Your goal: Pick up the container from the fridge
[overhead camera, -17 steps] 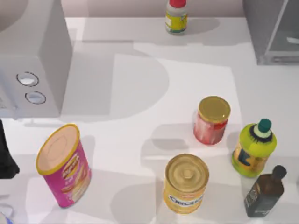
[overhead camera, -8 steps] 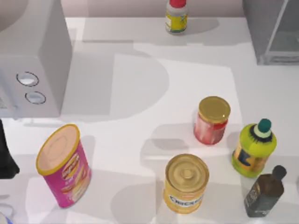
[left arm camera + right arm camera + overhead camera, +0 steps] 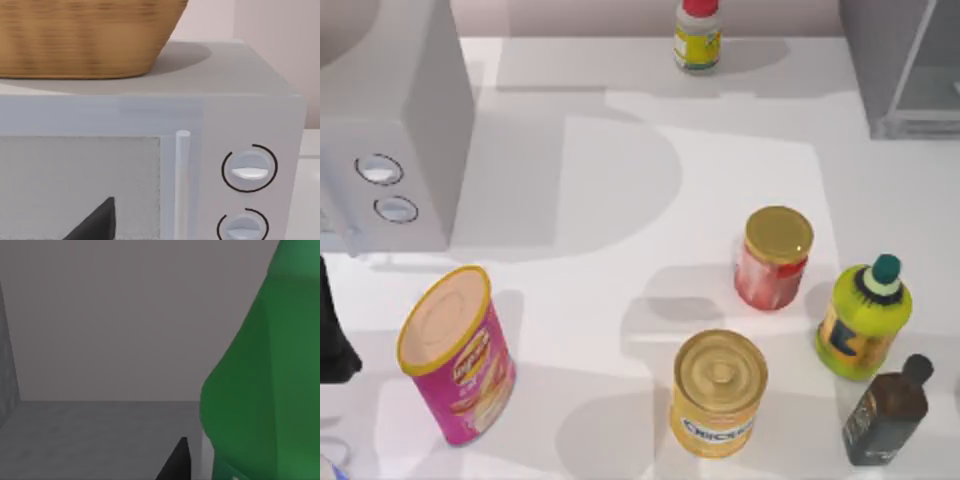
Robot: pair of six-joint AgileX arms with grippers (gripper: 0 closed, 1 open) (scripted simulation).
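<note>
The green container point(image 3: 260, 385) stands inside the grey fridge point(image 3: 905, 70) at the table's far right, just beside the right gripper's finger point(image 3: 175, 462) — apparently ungripped, jaws' state untellable — left arm parked by the microwave point(image 3: 150, 150).

Top view: overhead, looking down on the white table point(image 3: 620, 150). Left wrist view: close, level, facing the front of the white box with two round dials point(image 3: 247, 170), also at the top view's left edge point(image 3: 385, 190). Right wrist view: very close, inside a grey-walled cavity point(image 3: 110, 320).
</note>
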